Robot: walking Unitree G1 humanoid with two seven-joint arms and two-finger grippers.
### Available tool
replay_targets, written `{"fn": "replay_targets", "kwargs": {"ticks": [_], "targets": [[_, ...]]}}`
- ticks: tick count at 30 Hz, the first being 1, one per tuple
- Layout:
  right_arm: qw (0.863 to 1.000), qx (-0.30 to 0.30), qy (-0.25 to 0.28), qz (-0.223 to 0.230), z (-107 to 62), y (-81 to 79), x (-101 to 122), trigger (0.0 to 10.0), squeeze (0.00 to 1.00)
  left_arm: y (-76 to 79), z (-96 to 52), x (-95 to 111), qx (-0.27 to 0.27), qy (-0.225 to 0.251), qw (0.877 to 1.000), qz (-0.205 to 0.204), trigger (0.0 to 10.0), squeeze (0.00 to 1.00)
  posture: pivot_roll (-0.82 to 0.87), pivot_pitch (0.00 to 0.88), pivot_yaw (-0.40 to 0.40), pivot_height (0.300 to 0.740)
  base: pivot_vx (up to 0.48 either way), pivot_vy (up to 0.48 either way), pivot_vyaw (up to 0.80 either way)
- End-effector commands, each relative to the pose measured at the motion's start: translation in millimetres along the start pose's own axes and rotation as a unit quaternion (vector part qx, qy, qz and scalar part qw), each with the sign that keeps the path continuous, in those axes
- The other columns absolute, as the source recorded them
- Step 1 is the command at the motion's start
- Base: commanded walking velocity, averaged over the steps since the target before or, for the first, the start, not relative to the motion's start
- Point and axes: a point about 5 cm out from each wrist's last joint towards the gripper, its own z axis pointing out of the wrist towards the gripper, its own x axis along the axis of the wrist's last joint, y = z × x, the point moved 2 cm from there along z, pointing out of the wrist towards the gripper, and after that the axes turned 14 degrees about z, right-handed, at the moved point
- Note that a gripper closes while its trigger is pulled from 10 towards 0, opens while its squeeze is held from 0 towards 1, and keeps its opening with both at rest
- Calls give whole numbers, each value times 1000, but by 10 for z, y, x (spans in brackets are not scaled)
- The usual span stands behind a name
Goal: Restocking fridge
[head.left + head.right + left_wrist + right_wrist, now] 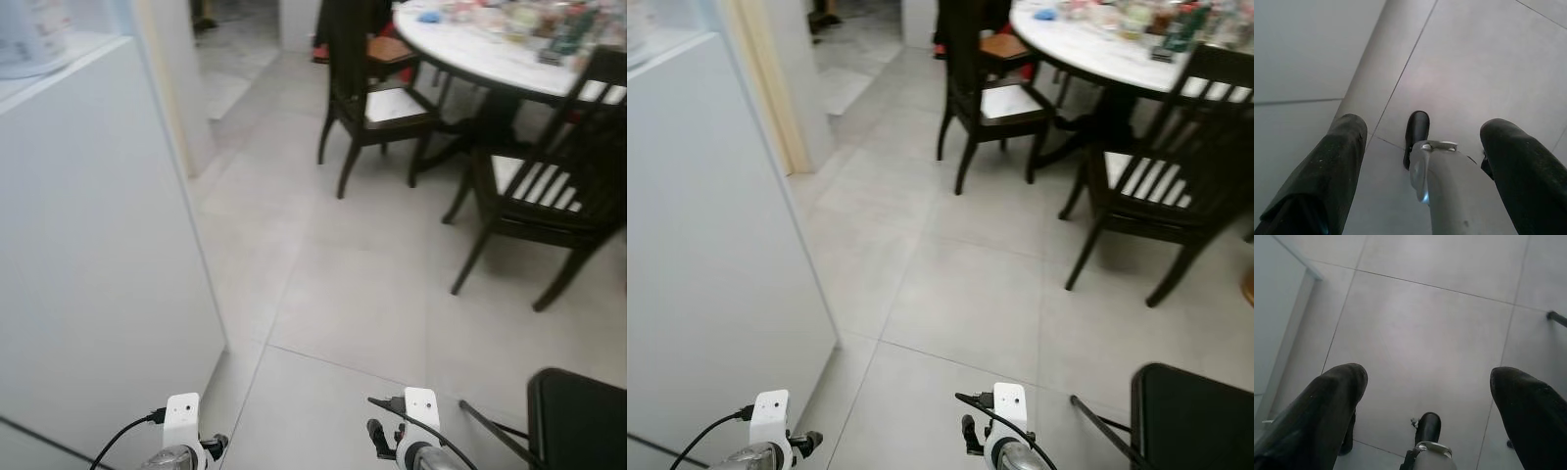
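A tall white unit (98, 264) stands close on my left; whether it is the fridge I cannot tell. Both arms hang low, with their wrists (182, 431) (418, 423) at the bottom edge of the eye views. In the left wrist view my left gripper (1422, 125) is open over grey floor tiles, nothing between its fingers (1327, 166). My right gripper (1427, 374) is open too and holds nothing, hanging above the floor beside the white unit's bottom corner (1310, 273). What may be groceries are in sight on the round table.
A round white table (490, 54) crowded with items stands at the far right, with dark wooden chairs (372, 98) (549, 196) around it. A black object (578, 421) sits by my right side. Open tiled floor (343, 294) lies ahead, with a doorway (230, 59) beyond.
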Motion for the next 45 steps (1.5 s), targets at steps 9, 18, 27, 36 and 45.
{"fn": "replay_targets", "kwargs": {"ticks": [9, 18, 27, 36, 45], "targets": [[1000, -1, -9, -9, -2, 7, -24, 10000, 0, 19, -4, -72, -3, -11, 1000, -14, 10000, 0, 26, 0, -52, 740, 0, 0, 800], [1000, -4, -12, -13, -7, 36, -39, 10000, 0, 42, -5, -94, -7, -15, 1000, -8, 10000, 0, 34, 0, -60, 740, 0, 0, 800], [1000, -7, -13, -17, -14, 69, -48, 10000, 0, 65, -5, -109, -5, -15, 1000, -6, 10000, 0, 30, 0, -68, 740, 0, 0, 800], [1000, -9, -17, -18, -14, 57, -73, 10000, 0, 38, -8, -126, -4, -20, 1000, 3, 10000, 0, 15, 0, -47, 740, 0, 0, 800], [1000, -12, -18, -18, -7, 51, -49, 10000, 0, 31, -5, -90, -3, -16, 1000, 5, 10000, 0, 25, 0, -57, 740, 0, 0, 800]]}}
